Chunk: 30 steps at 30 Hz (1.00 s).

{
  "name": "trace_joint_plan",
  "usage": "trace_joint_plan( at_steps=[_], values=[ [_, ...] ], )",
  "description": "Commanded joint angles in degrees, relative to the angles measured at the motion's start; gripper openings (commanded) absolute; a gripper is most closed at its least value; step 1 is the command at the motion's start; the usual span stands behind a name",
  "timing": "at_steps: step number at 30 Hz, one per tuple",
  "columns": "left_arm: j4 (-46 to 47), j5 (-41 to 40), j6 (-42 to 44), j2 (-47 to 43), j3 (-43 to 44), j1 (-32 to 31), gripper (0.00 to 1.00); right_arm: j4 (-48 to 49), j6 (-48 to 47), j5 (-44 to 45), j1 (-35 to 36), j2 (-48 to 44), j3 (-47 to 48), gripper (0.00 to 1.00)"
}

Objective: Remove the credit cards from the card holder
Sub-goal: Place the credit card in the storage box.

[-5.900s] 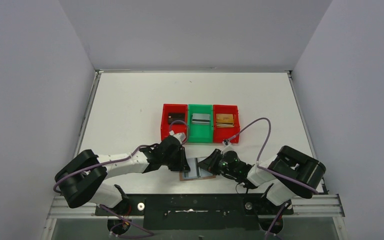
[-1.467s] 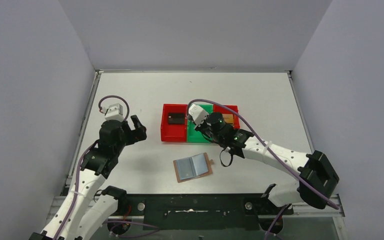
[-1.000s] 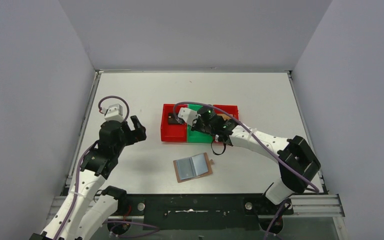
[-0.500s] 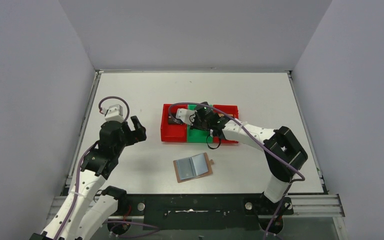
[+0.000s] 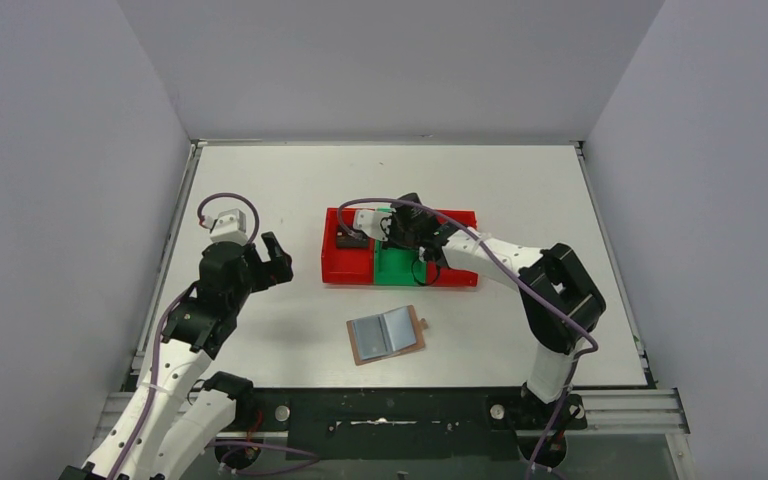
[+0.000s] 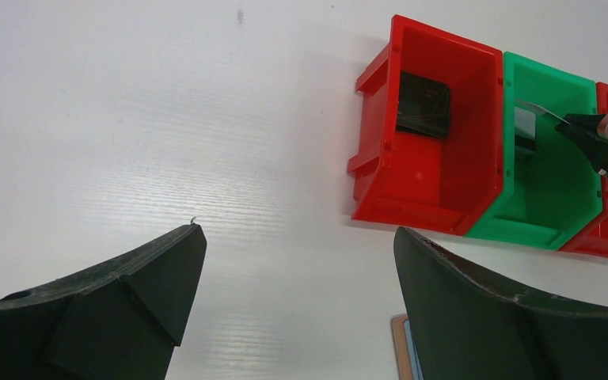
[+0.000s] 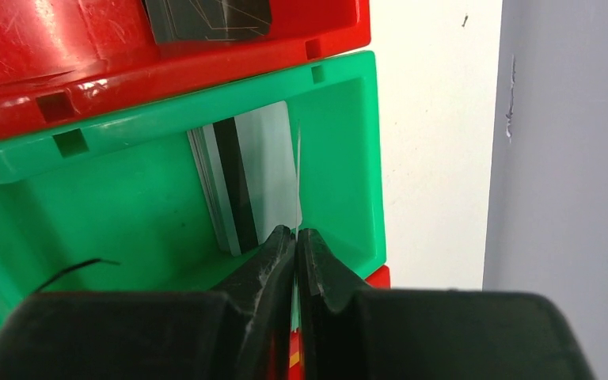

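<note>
Drop-off step: right gripper [image 7: 295,237] pinches a thin credit card [image 7: 298,178] edge-on over the green bin [image 7: 348,158], left gripper [image 6: 297,231] spread and idle, card holder [image 5: 387,333] open on the table [image 5: 260,190] apart from it; next move likely just needs a release.

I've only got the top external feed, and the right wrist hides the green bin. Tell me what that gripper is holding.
Observer: The right wrist view shows the right gripper shut on a thin card, seen edge-on, over the green bin.
Operator: Now say what's lying in that bin.
Observer: A silver-grey card with a black stripe sits inside it, next to the held card's edge.
</note>
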Motion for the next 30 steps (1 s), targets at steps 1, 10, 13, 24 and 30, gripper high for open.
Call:
trace_joint_plan(
  at_steps=[1, 10, 13, 24, 30],
  values=[
    [3.45, -0.45, 0.91, -0.54, 0.36, 0.36, 0.91, 2.55, -3.18, -1.05, -0.89, 1.57, 2.23, 0.05],
    [3.51, -0.32, 1.07, -0.35, 0.23, 0.43, 0.91, 3.88, -6.69, -2.15, -2.0, 4.8, 3.38, 0.06],
    [3.61, -0.23, 1.08, -0.22, 0.23, 0.42, 0.91, 4.79, -7.24, -1.72, -2.13, 4.97, 2.93, 0.07],
    [3.63, -0.03, 1.17, 0.07, 0.12, 0.47, 0.91, 2.48, -7.4, -2.81, -2.91, 5.64, 2.28, 0.18],
    [3.64, 0.08, 1.21, 0.26, 0.19, 0.46, 0.91, -0.05, -6.77, -4.55, -2.94, 4.82, 2.58, 0.32]
  ],
)
